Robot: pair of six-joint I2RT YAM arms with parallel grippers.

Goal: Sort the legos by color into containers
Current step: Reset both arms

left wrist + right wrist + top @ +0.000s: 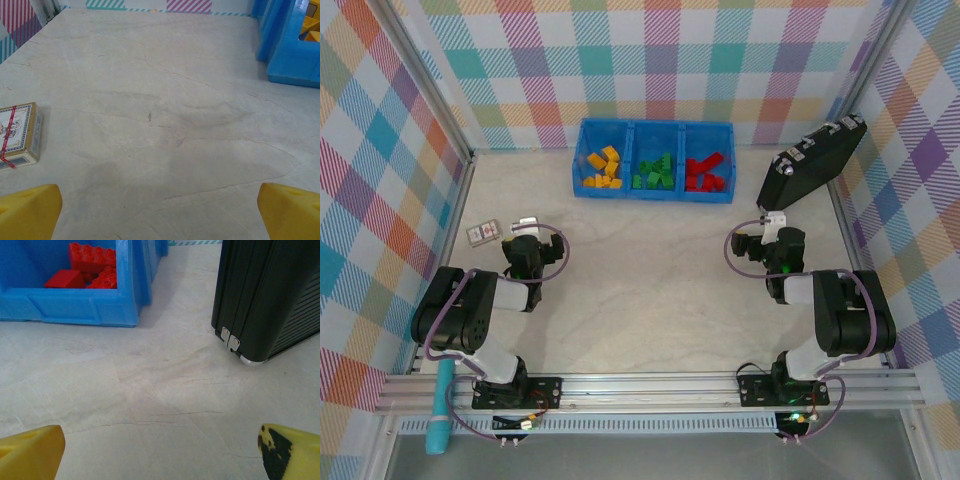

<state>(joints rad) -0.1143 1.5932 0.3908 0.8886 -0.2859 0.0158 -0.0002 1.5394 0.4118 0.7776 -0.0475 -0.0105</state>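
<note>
Legos: every brick that can be seen lies inside the blue tray (655, 194) at the far edge of the counter (650, 300). The yellow-orange legos (603, 167) are in the left compartment, the green legos (655, 172) in the middle and the red legos (705, 172) in the right.
Tray axis: its long side runs left to right, across both arms' reach.
Left end effector (160, 210): spread wide and holding nothing, with its yellow fingers (27, 210) at the two lower corners of its wrist view. The tray's left corner lies ahead and to its right.
Right end effector (160, 450): also spread wide and holding nothing. The red compartment lies ahead and to its left, and the black case (270, 295) ahead and to its right.
Nearer arm: the right for the red compartment, the left for the yellow-orange one. The green one sits between them.
Other items: a small printed card box (17, 132) lies just left of the left end effector, apart from the tray.
Progress: judged complete, or nearly so, since each colour appears to be in its own compartment.
</note>
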